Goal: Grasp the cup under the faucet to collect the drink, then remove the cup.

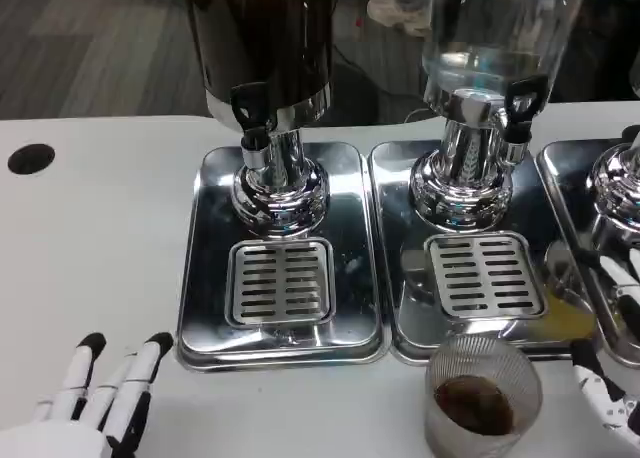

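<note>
Cup (483, 398) stood on tabletop (100, 238) in front of middle drip tray (400, 278), clear of faucet (515, 113), dark drink inside: collecting and removal looked done. Right robot hand (605, 393) just beside cup, grip not discernible. Left robot hand (95, 403) spread, idle.

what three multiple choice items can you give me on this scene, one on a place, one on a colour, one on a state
1. Where does the cup stand?
A. on the white table, in front of the middle tray
B. on the left tray's grate
C. under the dark dispenser's faucet

2. What colour is the liquid in the left dispenser?
A. clear
B. dark brown
C. orange

3. How is the left hand?
A. holding the cup
B. pressing a faucet lever
C. holding nothing, fingers apart

Key: 1 A, the cup sits on the table below the middle tray. 2 B, its tank looks dark. 3 C, it hovers near the table's near edge, away from everything.
</note>
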You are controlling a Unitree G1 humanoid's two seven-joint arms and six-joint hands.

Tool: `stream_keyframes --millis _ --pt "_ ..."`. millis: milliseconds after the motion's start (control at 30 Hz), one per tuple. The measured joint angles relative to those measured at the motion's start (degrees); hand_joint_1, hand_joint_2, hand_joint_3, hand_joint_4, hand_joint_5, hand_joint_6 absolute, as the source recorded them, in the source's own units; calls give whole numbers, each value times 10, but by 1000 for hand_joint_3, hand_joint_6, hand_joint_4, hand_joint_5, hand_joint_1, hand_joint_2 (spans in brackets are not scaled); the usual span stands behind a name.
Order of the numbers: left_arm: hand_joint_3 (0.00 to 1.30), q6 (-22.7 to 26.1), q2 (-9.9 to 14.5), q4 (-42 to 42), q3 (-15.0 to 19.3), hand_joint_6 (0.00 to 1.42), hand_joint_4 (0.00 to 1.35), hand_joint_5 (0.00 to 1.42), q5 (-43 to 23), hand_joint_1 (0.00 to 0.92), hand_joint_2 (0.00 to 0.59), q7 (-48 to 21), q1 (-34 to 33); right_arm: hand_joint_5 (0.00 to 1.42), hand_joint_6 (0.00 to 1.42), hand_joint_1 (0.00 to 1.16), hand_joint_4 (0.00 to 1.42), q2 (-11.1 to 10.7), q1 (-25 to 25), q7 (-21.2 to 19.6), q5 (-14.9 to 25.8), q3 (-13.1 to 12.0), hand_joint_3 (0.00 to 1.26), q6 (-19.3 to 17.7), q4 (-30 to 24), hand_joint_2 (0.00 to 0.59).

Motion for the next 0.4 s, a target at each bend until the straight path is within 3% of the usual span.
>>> stream_keyframes --millis 400 --pt "81 -8 -4 7 -18 240 0 60 5 0 59 19 -6 0 0 515 0 -17 27 10 46 -2 136 -12 2 437"
